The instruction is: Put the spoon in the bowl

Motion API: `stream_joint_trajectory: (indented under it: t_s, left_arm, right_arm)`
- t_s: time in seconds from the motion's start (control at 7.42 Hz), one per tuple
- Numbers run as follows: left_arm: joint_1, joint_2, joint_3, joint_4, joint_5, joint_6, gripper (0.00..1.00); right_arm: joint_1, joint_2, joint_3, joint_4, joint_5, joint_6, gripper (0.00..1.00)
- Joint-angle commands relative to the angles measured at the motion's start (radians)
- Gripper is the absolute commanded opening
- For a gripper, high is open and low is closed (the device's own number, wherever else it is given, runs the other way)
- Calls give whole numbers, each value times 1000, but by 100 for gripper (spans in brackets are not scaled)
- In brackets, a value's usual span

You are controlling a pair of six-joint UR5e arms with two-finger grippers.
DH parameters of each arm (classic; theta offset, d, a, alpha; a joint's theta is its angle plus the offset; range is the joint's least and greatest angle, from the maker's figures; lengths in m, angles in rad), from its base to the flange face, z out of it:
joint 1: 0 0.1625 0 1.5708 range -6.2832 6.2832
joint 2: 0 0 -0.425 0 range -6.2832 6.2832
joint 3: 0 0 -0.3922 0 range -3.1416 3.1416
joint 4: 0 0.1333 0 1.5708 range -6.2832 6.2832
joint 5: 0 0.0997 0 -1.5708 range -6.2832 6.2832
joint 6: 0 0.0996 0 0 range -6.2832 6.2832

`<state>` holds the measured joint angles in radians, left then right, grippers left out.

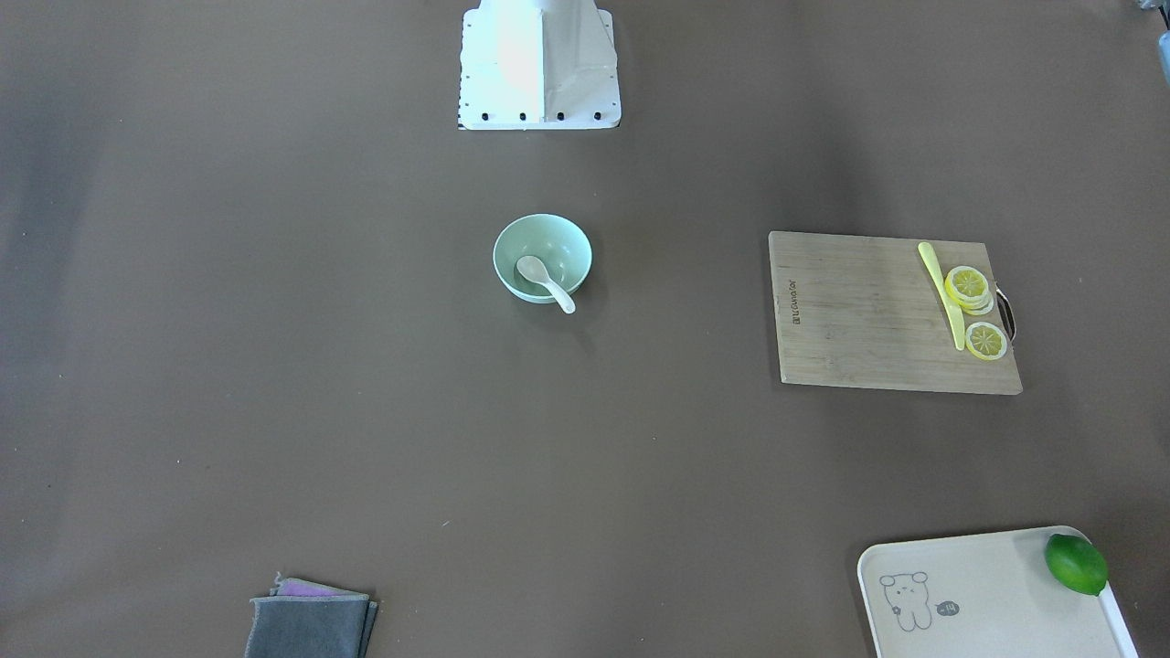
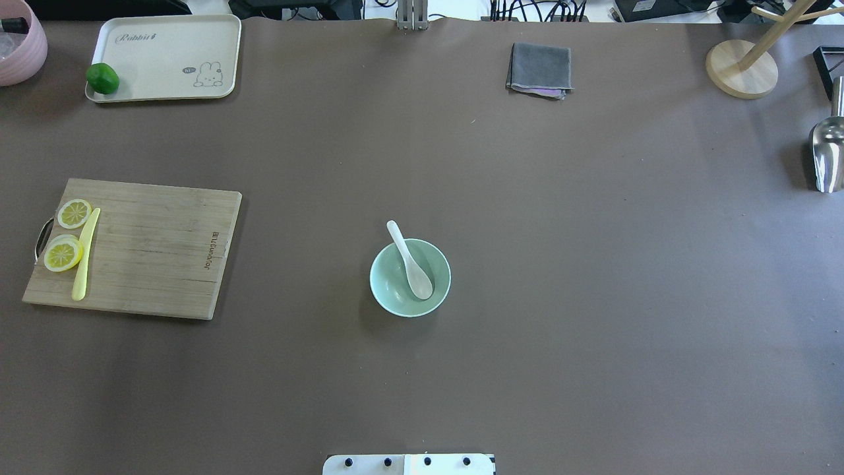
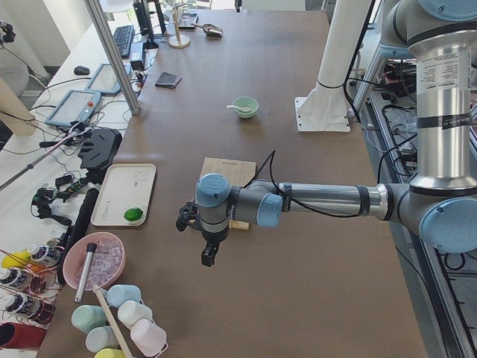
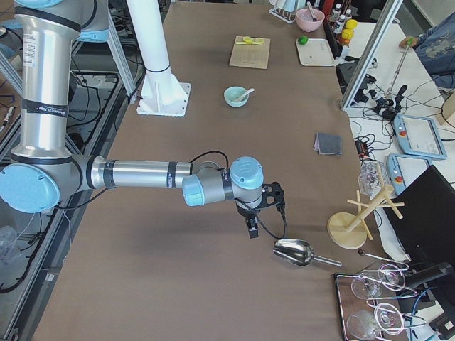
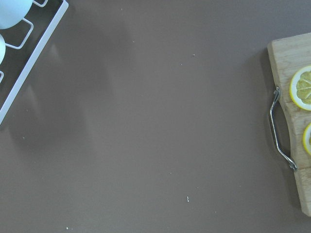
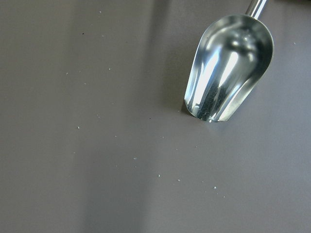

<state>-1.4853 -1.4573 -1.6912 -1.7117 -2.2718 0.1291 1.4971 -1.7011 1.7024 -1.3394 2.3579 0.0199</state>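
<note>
The white spoon (image 2: 412, 264) lies in the mint-green bowl (image 2: 392, 287) at the table's middle, scoop inside, handle resting over the far rim. It shows the same way in the front-facing view, spoon (image 1: 546, 281) in bowl (image 1: 559, 242). Both grippers are far from the bowl. My left gripper (image 3: 209, 257) hangs above the table near the cutting board's end and shows only in the exterior left view. My right gripper (image 4: 252, 229) hangs beside a metal scoop and shows in the exterior right view and at the top edge of the exterior left view. I cannot tell whether either is open or shut.
A wooden cutting board (image 2: 151, 247) with lemon slices (image 2: 64, 253) and a yellow knife (image 2: 86, 254) lies at the left. A cream tray (image 2: 165, 56) holds a lime (image 2: 102, 78). A grey cloth (image 2: 539, 68), a metal scoop (image 2: 827, 155) and a wooden stand (image 2: 742, 69) are at the right.
</note>
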Motion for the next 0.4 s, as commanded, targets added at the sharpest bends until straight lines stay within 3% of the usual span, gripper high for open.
stream_joint_trajectory:
  t_s: [0.0, 0.27]
  left_arm:
    - [0, -2, -5, 1, -5, 3, 98]
    - [0, 0, -4, 1, -6, 3, 98]
  right_arm:
    - [0, 1, 8, 0, 6, 2, 100]
    - [0, 3, 11, 0, 9, 5, 100]
